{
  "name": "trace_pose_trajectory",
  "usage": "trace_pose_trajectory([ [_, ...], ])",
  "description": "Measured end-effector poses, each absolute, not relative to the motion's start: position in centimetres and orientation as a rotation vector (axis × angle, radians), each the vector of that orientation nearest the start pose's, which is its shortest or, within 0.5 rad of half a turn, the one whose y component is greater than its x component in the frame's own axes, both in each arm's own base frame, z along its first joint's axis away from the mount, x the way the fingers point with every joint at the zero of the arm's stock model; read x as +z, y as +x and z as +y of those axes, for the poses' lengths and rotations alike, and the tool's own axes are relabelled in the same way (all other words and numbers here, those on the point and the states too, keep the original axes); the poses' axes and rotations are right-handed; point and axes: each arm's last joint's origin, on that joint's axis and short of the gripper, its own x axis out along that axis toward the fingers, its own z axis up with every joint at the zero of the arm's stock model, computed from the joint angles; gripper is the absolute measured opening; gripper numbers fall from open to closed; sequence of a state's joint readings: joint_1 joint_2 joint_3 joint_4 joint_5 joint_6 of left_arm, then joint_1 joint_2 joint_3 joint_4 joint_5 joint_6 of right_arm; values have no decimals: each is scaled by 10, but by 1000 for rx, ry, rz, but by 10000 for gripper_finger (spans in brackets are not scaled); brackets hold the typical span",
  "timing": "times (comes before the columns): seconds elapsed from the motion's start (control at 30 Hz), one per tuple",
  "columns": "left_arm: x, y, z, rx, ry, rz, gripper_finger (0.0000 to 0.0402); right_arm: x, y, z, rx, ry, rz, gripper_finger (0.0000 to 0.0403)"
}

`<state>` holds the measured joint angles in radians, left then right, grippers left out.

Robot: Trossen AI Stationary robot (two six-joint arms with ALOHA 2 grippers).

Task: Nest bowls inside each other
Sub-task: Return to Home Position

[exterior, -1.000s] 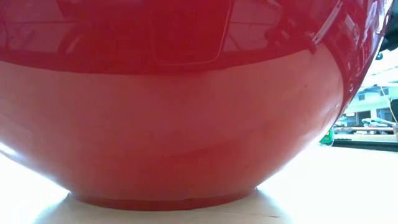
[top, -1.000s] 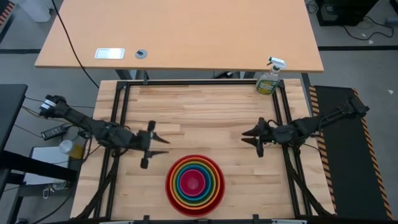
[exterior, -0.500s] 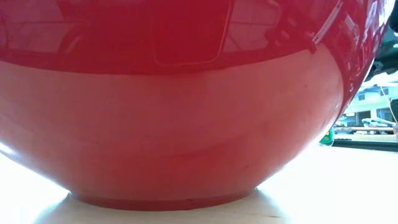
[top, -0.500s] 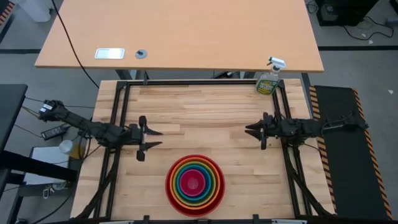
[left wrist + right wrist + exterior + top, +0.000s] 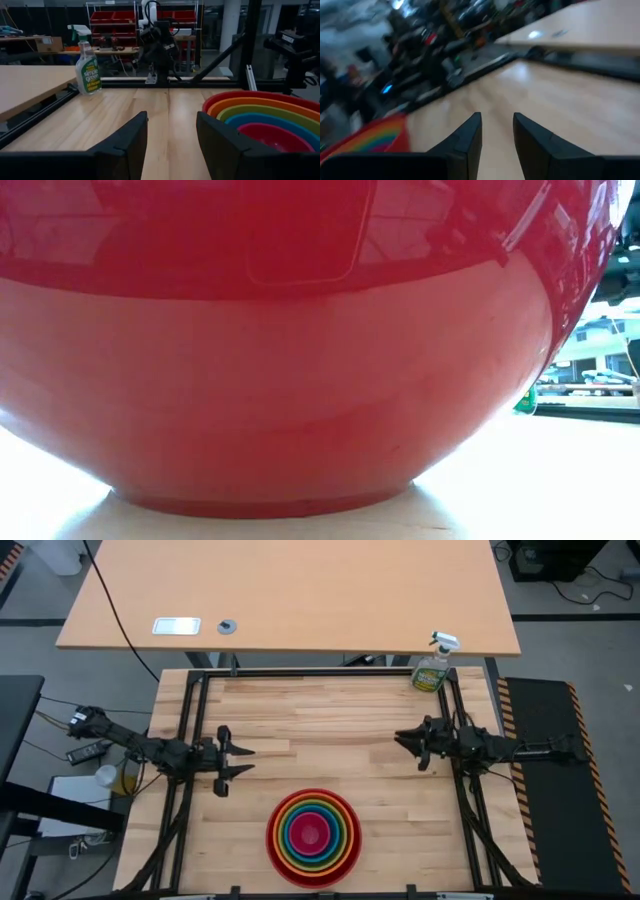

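The bowls (image 5: 313, 833) sit nested near the table's front edge: pink in the middle, then blue, green and orange, all inside the big red bowl (image 5: 300, 350), which rests on its base on the wood. The left wrist view shows the bowls' rims (image 5: 260, 117) off to one side. My left gripper (image 5: 246, 760) stands open at the table's left side, level, pointing right. My right gripper (image 5: 400, 743) stands open at the right side, level, pointing left. Neither touches a bowl.
A green spray bottle (image 5: 433, 664) stands at the far right corner of the wooden table. A black frame (image 5: 300, 673) runs round the table top. Bare wood lies between the two grippers. A light desk (image 5: 290, 590) stands beyond the far edge.
Both arms have drawn back from the bowls toward their own sides of the table, and the grippers have tipped to level. The left gripper moved toward the left and far edges, the right gripper toward the right and far edges. The bowls have kept still.
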<state>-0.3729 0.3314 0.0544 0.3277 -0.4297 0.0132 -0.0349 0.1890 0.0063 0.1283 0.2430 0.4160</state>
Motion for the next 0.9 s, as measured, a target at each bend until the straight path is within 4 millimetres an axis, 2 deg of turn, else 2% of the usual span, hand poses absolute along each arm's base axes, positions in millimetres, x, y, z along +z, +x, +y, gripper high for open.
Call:
trace_pose_trajectory([
  [0.13, 179, 110, -30, 57, -32, -49, 171, 167, 107, -13, -367, 410, -69, 119],
  [0.4, 172, 106, -29, 45, -63, -30, 171, 167, 107, -14, -373, 410, -75, 119],
  [0.63, 176, 100, -33, -11, -61, -80, 171, 168, 107, -13, -370, 411, -80, 119],
  [0.9, 178, 96, -41, -154, -67, -99, 171, 168, 107, -13, -369, 411, -81, 119],
])
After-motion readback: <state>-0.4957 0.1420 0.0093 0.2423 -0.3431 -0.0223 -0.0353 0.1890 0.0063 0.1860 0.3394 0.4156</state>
